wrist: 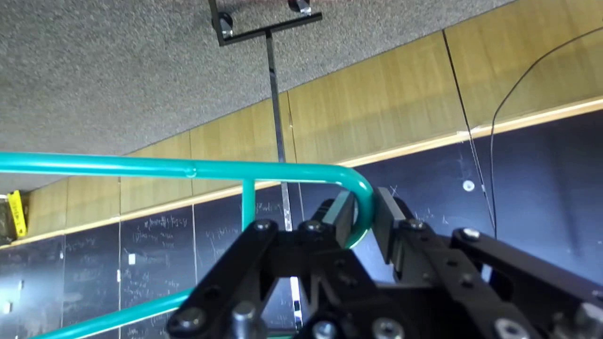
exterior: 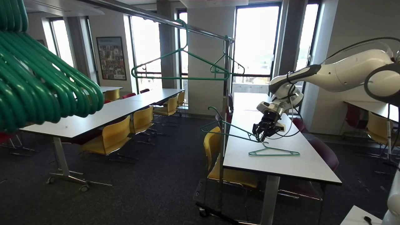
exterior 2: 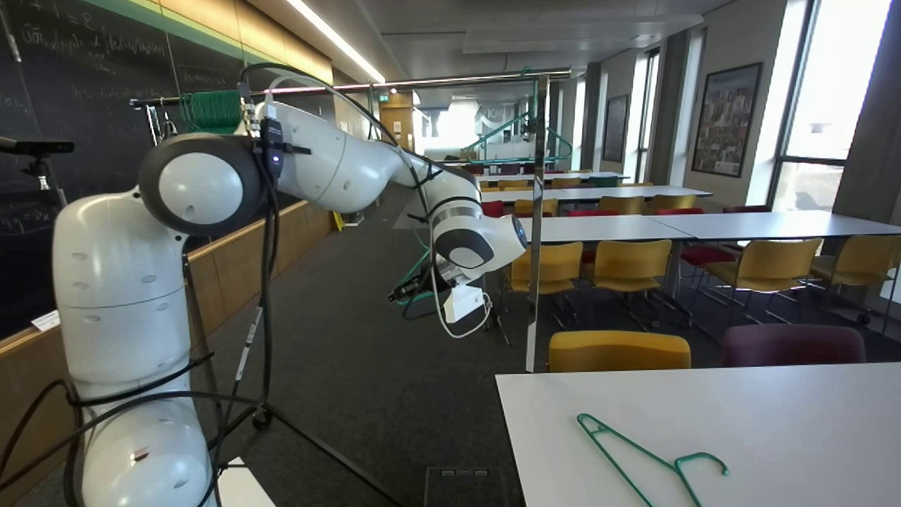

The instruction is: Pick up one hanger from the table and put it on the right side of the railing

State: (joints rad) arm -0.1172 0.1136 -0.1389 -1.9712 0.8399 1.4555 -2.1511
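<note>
Claw [wrist: 363,214] pinches a green hanger [wrist: 141,166] by its corner; another hanger [exterior 2: 678,465] lies on the counter [exterior 2: 809,422], near right

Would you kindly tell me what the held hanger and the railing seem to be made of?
The held hanger: probably plastic, glossy, given its even teal-green colour and bright highlights. The railing: apparently metal, polished or chromed, from its silvery, light-streaked surface.

Windows [exterior: 257,40] blown out white; ceiling strip light [exterior 2: 336,40] glowing; glare on blackboard [wrist: 160,252]; floor [exterior: 150,190] dim.
</note>
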